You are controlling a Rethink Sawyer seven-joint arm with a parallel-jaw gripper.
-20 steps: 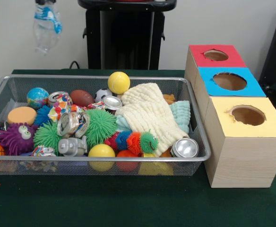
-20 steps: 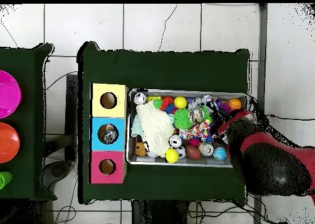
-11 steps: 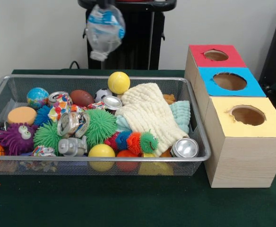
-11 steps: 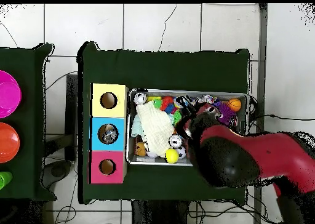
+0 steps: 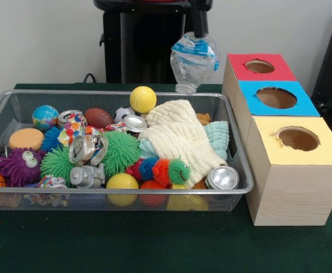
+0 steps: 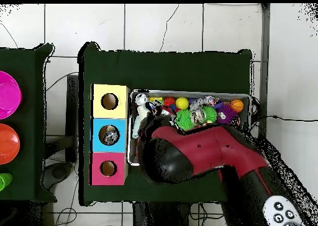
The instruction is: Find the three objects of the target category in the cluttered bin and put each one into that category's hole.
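Note:
A crushed clear plastic bottle [image 5: 193, 59] with a blue label hangs in the air over the bin's far right corner, just left of the red box [image 5: 261, 67]. My gripper [image 5: 198, 27] comes down from the top edge and is shut on the bottle's upper end. The blue box [image 5: 276, 98] and the yellow box [image 5: 298, 139] stand in a row in front of the red one. In the overhead view my red and black arm [image 6: 199, 152] covers the bin's left part and hides gripper and bottle.
The wire bin [image 5: 120, 196] holds crushed cans [image 5: 86, 149], a silver can [image 5: 222, 178], balls, spiky toys and a cream cloth [image 5: 177, 133]. From above, the blue box's hole [image 6: 109, 135] has greyish things in it.
My arm has carried the bottle from the bin's left side rightward, now close to the red box. The things in the bin have not moved.

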